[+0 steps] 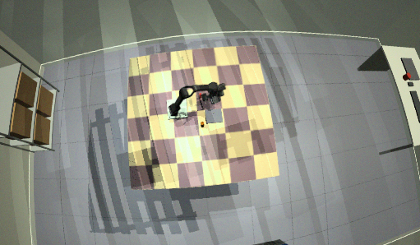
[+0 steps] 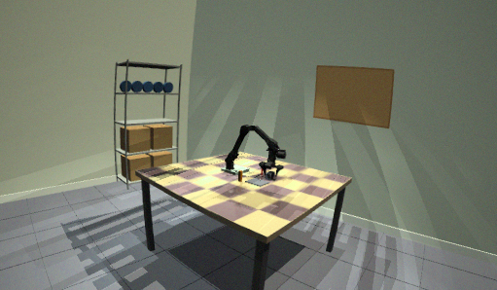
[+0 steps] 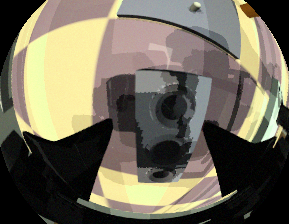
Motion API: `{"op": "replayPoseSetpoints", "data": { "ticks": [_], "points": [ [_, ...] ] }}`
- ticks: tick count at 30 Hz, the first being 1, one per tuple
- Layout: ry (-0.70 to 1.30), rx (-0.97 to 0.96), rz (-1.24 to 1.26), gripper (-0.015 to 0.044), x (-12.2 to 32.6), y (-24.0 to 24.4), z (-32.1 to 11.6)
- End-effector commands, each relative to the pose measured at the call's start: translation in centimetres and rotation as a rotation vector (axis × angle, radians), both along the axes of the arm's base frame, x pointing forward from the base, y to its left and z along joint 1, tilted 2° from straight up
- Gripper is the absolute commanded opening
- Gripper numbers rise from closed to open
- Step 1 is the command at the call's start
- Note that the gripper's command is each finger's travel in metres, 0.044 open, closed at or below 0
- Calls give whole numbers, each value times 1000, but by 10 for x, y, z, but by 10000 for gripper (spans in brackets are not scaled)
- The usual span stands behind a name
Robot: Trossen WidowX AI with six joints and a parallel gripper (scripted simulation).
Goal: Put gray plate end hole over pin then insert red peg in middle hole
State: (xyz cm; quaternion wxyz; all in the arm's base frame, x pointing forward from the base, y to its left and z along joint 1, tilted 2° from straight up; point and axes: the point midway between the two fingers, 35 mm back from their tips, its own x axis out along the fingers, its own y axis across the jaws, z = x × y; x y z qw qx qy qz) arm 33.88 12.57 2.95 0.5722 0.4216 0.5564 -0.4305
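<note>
The gray plate [image 3: 196,100] shows three holes in the wrist view and lies on the table, off the base, between the spread fingers. My gripper [image 1: 210,99] [image 2: 270,175] [image 3: 161,125] is open and low over it, one finger on each side and nothing held. The flat gray base [image 1: 214,117] [image 2: 257,182] [image 3: 160,9] lies close by, and its short light pin [image 3: 195,6] stands up bare. The red peg [image 1: 200,94] [image 2: 262,171] is beside the gripper, towards the arm's mount; it does not show in the wrist view. The arm largely hides the plate in the top view.
A small orange block [image 1: 202,124] [image 2: 240,176] [image 3: 250,10] stands beside the base. The arm's pale mounting plate [image 1: 182,117] is at the left of the work area. The checkered table [image 1: 239,144] [image 2: 234,195] carries them all.
</note>
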Motion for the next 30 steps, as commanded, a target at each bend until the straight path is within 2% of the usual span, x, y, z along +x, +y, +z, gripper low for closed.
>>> {"op": "replayPoseSetpoints", "data": {
  "ticks": [1,4,17,26,28,30],
  "points": [
    [2,1,3,440,-1,-1,-8],
    [2,1,3,440,-1,-1,-10],
    [2,1,3,99,-1,-1,-10],
    [2,1,3,39,-1,-1,-10],
    [2,1,4,0,-1,-1,-10],
    [2,1,5,0,-1,0,-8]
  ]
}}
